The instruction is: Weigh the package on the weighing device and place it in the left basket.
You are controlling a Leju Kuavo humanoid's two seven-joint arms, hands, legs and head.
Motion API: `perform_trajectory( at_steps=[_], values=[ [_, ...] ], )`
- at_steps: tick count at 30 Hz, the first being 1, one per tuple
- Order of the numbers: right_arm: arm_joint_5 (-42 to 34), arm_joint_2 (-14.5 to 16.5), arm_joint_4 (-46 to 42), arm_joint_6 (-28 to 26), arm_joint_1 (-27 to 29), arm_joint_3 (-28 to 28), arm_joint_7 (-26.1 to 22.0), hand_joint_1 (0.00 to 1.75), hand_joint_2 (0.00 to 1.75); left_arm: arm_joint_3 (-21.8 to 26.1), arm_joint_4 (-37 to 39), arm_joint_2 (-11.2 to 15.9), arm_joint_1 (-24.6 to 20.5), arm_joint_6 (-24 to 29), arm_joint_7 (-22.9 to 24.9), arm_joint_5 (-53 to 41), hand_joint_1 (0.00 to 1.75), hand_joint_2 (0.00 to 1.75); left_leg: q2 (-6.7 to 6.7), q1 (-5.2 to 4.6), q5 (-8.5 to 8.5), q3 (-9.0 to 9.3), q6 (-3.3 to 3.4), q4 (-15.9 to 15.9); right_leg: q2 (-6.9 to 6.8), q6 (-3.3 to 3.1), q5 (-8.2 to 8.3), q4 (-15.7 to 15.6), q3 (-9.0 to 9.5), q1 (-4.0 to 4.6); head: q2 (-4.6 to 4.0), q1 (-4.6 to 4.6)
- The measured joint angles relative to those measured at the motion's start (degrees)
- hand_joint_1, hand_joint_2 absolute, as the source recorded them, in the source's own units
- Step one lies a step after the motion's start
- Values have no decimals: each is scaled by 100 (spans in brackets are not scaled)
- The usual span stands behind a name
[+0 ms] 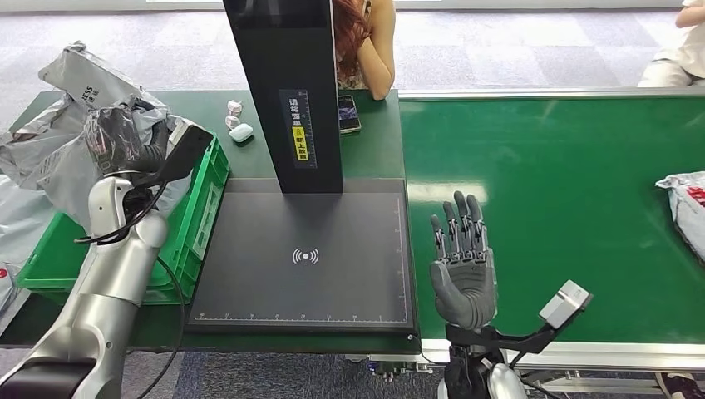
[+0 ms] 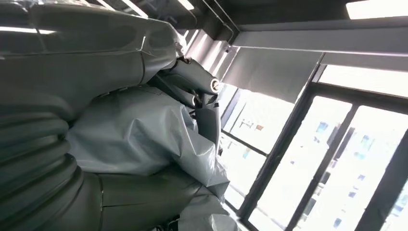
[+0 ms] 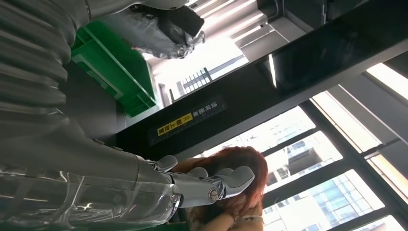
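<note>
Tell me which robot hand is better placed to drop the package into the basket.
Left. The left robot hand grips the grey package above the green basket; the right robot hand hovers open beside the scale.

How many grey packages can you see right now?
At least 3: one package held by the left hand over the green basket, one at the conveyor's right edge, and more at the picture's left edge beside the basket. Others may lie hidden in the basket.

Crinkled grey plastic film on package (image 1: 125, 133); glossy green plastic basket (image 1: 204, 208); matt black weighing device (image 1: 303, 258) platform, glossy black upright; glossy green conveyor belt (image 1: 549, 191); silver metal-looking left arm (image 1: 116, 274).
</note>
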Motion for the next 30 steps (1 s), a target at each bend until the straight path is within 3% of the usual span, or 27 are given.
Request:
perform_trajectory(
  at_steps=[8,12,15,21,30],
  values=[
    [-36,7,51,12,-51,69,19,0,175,49,1524,324,-797,-283,601,-584,171,175,1,0,0,-2,0,-1,2,-1,-1,1,-4,0,0,0],
    [-43,7,49,22,-56,66,43,0,175,51,1965,373,-983,-641,700,-654,0,175,1,0,0,-2,0,0,2,0,0,1,-4,0,0,1],
    [-38,15,49,37,-58,62,70,0,175,51,2161,366,-1043,-946,661,-629,0,175,1,0,0,-2,0,0,2,0,0,1,-4,0,0,1],
    [25,46,3,39,-56,44,97,0,175,48,2129,226,-898,-1159,148,-278,0,175,1,-1,0,-2,0,1,1,0,0,0,-3,-1,0,1],
    [73,50,1,1,-50,12,109,0,175,-65,811,32,-116,-1441,-198,523,0,175,3,-1,-1,-2,0,0,3,0,0,-1,-5,0,0,0]
  ],
)
